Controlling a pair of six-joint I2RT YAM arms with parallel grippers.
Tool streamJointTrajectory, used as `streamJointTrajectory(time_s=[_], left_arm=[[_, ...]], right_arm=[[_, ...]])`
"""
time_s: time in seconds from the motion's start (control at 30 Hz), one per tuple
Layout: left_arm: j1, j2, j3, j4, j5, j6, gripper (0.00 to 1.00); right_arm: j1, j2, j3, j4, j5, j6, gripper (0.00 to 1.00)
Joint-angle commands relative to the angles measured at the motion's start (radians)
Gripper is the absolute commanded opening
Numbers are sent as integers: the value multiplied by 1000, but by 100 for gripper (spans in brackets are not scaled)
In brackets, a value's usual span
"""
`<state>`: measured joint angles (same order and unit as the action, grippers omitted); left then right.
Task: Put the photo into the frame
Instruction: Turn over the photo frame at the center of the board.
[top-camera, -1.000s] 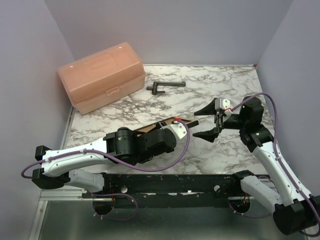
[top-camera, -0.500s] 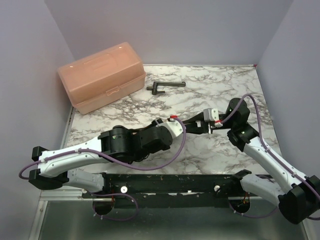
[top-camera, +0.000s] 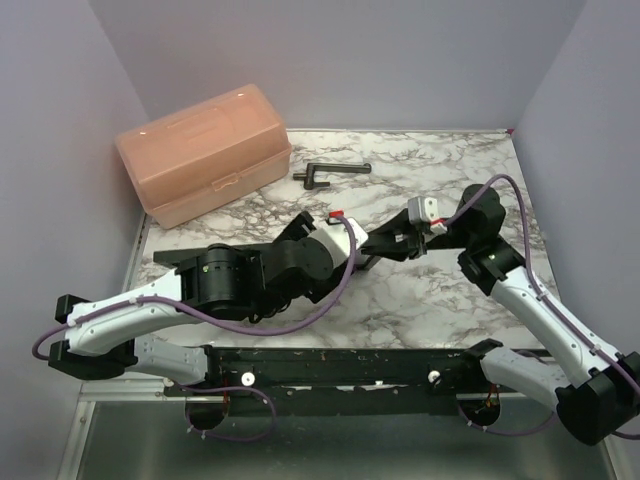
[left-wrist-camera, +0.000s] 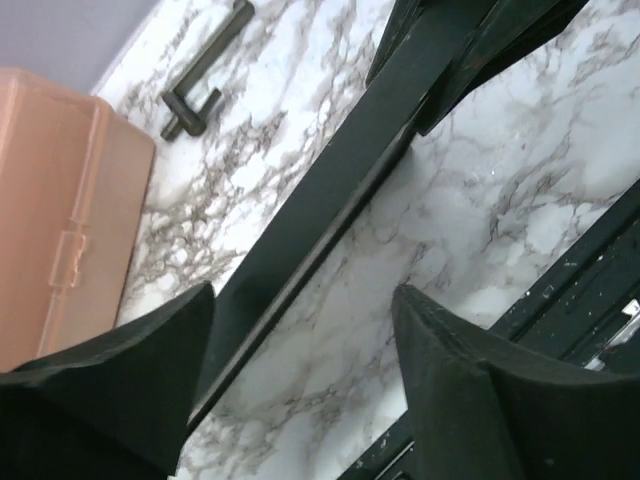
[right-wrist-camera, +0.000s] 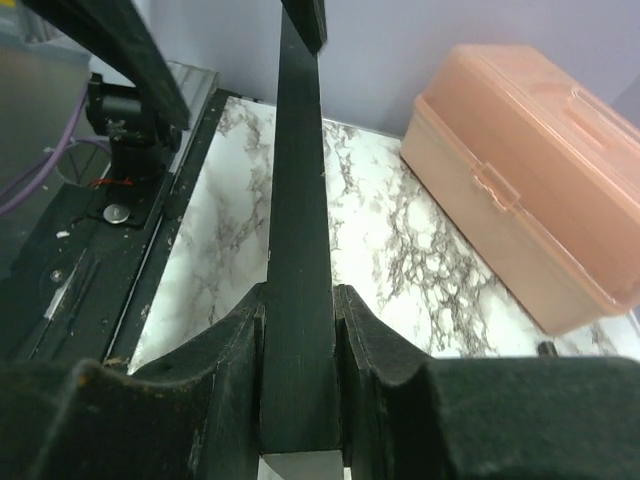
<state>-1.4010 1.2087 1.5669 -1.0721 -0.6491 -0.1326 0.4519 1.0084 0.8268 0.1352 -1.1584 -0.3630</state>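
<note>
The frame (right-wrist-camera: 298, 200) shows as a thin black bar held on edge above the marble table. My right gripper (right-wrist-camera: 297, 295) is shut on its near end, one finger pressed to each face. In the top view the right gripper (top-camera: 398, 243) meets the frame (top-camera: 378, 245) at mid-table. The same black bar (left-wrist-camera: 330, 190) crosses the left wrist view diagonally. My left gripper (left-wrist-camera: 300, 295) is open. The bar passes just inside its left finger (left-wrist-camera: 150, 360) without being squeezed. The photo is out of view.
A salmon plastic box (top-camera: 205, 150) stands at the back left, also seen from the wrists (left-wrist-camera: 60, 220) (right-wrist-camera: 530, 170). A dark L-shaped metal handle (top-camera: 330, 172) lies behind the arms. The black mounting rail (top-camera: 330, 365) runs along the near edge.
My right gripper swung in and shut on the frame's end. My left gripper has just opened, letting go of the frame, and its arm has risen a little.
</note>
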Motion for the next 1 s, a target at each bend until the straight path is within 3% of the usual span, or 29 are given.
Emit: streamJointTrajectory(time_s=[0.0,0.27,0.53,0.77,0.97], left_arm=[[6,-19,93,70,-20,-16,78],[76,-41,171,123,121,-45,83],[266,-83,122,177,406,-171,83],[356,-116,16,203,528,-252,83],[400,-121,-78,230,597,-307,83]], right_arm=[[-9,23,108,-113,48,109,0],[-10,79,257,-240,83,254,0],[-43,185,357,-381,68,352,0],[-244,354,362,-387,-192,601,0],[-296,389,252,-407,-18,634,0]])
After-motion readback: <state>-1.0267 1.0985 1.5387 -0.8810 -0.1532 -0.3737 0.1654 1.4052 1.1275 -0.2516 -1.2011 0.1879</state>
